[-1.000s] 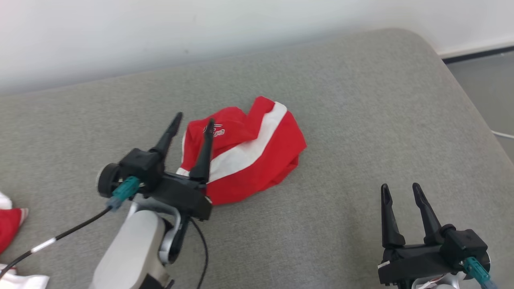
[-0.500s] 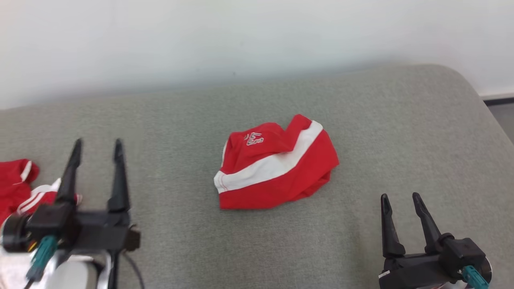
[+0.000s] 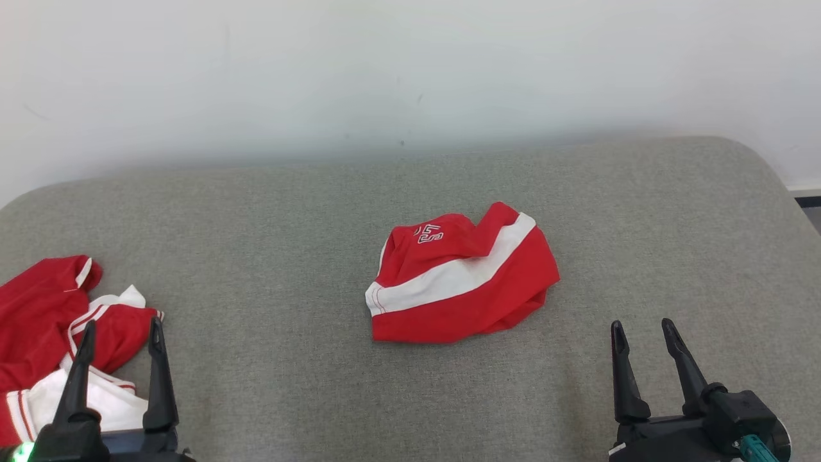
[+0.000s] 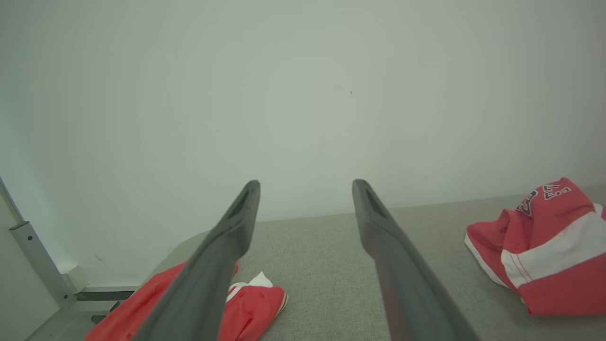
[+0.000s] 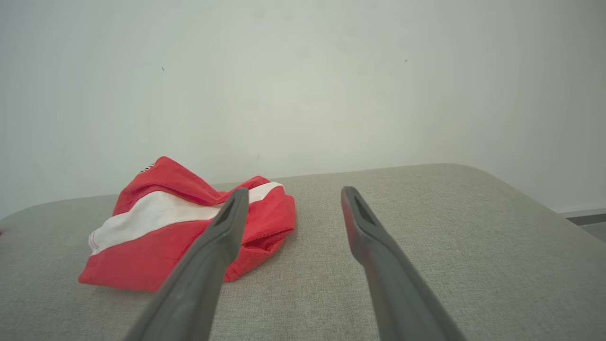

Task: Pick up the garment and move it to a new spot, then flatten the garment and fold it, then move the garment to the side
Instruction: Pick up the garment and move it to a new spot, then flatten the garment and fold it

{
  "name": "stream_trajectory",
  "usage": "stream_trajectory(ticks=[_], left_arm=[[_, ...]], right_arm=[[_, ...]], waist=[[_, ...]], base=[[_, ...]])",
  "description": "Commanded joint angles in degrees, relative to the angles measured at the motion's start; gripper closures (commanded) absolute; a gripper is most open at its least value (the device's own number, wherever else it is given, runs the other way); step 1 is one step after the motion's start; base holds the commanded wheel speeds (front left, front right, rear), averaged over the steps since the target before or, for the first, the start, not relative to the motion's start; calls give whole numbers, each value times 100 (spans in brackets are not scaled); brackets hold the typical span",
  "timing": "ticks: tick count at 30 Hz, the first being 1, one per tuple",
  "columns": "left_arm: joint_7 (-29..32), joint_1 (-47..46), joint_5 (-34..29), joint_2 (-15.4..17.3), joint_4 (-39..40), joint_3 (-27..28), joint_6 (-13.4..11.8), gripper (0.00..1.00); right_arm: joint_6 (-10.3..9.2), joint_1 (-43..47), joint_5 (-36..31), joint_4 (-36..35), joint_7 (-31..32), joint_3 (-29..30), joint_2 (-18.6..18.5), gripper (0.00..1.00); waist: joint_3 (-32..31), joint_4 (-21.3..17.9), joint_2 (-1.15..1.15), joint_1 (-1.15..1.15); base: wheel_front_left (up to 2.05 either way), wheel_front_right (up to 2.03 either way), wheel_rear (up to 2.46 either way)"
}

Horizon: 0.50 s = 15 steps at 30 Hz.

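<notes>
Pulled back to the near left, left gripper (image 3: pixel 122 324) sits with jaws spread, empty; right gripper (image 3: pixel 642 323) same. Garment (image 3: pixel 462 289) lies bunched in the middle of the cushion (image 3: pixel 288 224), untouched. Flattening looks next: pinch opposite edges, pull apart low, stay off the clothes pile (image 3: pixel 45 308) at left.

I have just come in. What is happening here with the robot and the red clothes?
A two-armed robot is working on a red and white garment, which lies bunched up in the middle of a grey padded surface. Nothing holds it at this moment: the left gripper and the right gripper both hang open near the front edge, well apart from it. More red and white clothes lie in a heap at the robot's left. The garment is not yet flattened or folded.
</notes>
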<state>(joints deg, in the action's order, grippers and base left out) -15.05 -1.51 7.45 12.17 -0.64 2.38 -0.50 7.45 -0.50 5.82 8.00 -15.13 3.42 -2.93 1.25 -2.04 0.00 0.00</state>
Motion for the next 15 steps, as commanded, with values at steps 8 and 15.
stream_trajectory(ticks=[8,15], left_arm=[[-19,483,-101,-361,-191,41,454,0],[-19,625,-84,-471,-819,-72,695,0]], right_arm=[[7,84,-113,-26,-3,8,9,0],[7,150,-150,74,-3,-48,9,0]], waist=[[-105,107,0,0],[-181,124,0,0]], base=[[0,0,0],[0,0,0]])
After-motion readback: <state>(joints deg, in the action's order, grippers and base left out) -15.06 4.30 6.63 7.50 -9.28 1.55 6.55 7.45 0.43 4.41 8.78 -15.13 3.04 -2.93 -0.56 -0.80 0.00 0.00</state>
